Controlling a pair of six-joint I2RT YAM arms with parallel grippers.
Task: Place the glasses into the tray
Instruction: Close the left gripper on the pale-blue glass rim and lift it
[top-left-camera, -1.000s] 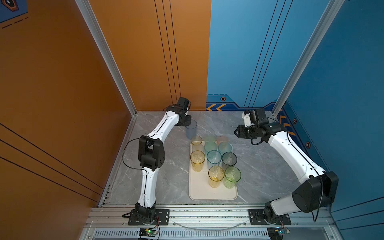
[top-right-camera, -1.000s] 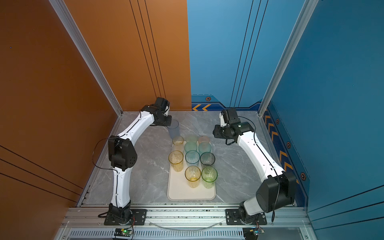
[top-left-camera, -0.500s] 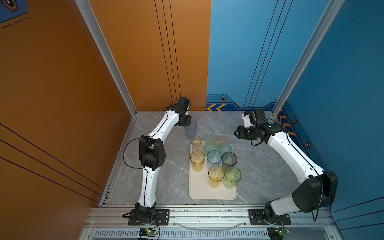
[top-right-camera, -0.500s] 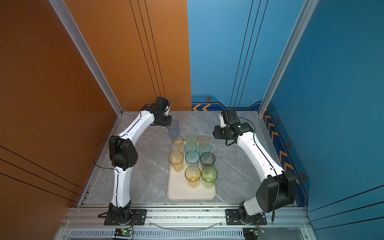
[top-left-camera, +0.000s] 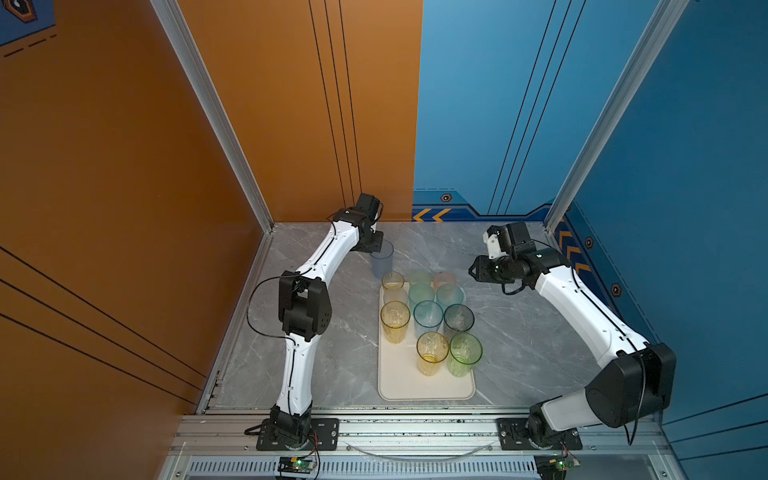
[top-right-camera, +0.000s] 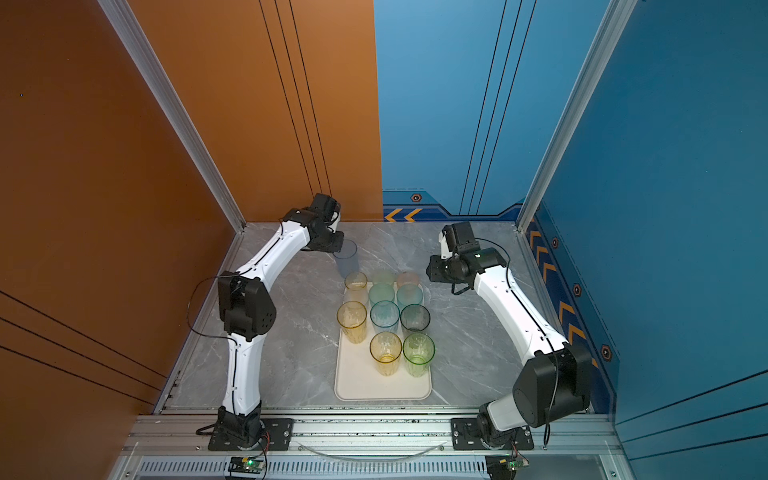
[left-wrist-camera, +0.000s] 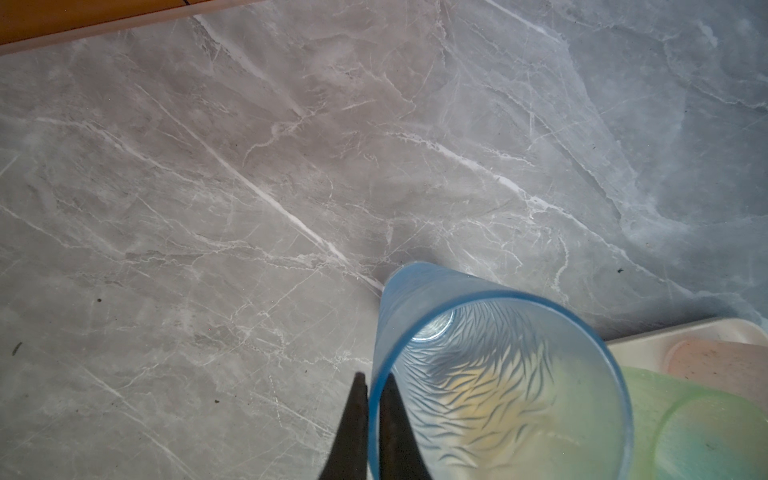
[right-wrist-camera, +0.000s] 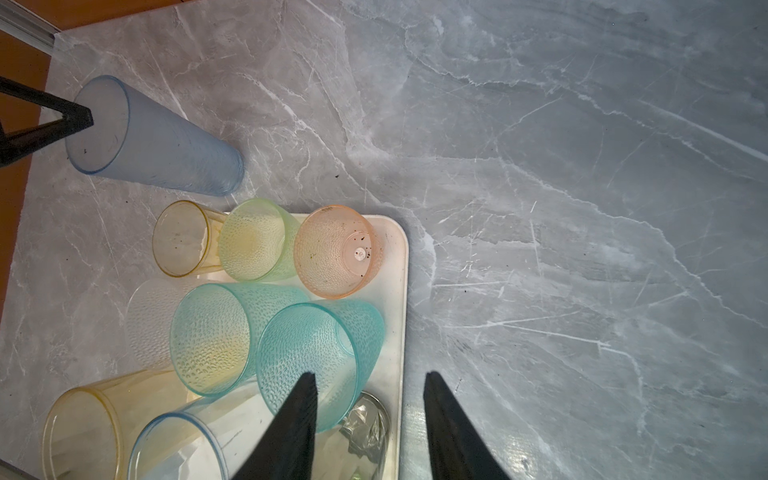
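Note:
A tall frosted blue glass (left-wrist-camera: 498, 374) stands upright just beyond the far left corner of the cream tray (top-left-camera: 415, 388) (top-right-camera: 374, 388). My left gripper (left-wrist-camera: 374, 376) is shut on its rim, one finger inside the wall and one outside. In both top views the blue glass (top-left-camera: 381, 261) (top-right-camera: 345, 258) sits under the left gripper (top-left-camera: 376, 248). Several glasses (top-left-camera: 430, 313), yellow, green, teal, pink and grey, stand in the tray (right-wrist-camera: 395, 291). My right gripper (right-wrist-camera: 369, 374) hangs open and empty over the tray's far right corner, beside a teal glass (right-wrist-camera: 316, 345).
The grey marble table (top-left-camera: 519, 332) is walled by an orange panel (top-left-camera: 124, 208) on the left and back and a blue panel (top-left-camera: 685, 208) on the right. A metal rail (top-left-camera: 415, 428) with both arm bases runs along the front edge.

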